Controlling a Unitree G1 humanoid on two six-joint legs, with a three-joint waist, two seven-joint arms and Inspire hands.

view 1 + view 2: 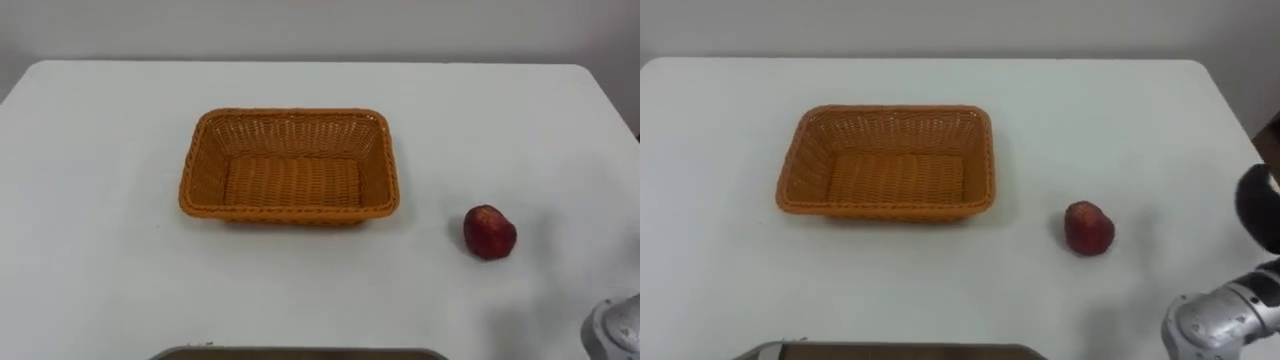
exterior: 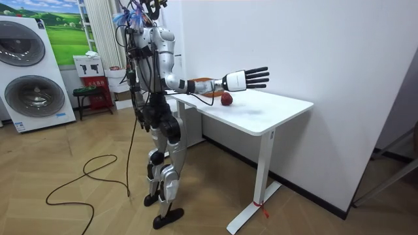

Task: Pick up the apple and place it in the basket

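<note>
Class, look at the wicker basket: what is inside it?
Nothing: the basket shows its bare woven floor. The apple lies on the table to its right. The table beneath has no cover.

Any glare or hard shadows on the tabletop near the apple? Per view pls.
Left eye view: table evenly lit, no glare; apple and basket cast only thin soft shadows at their bases. Right eye view: same. Room view: the open right hand above the table seems to throw a faint soft shadow on the top near the apple.
</note>
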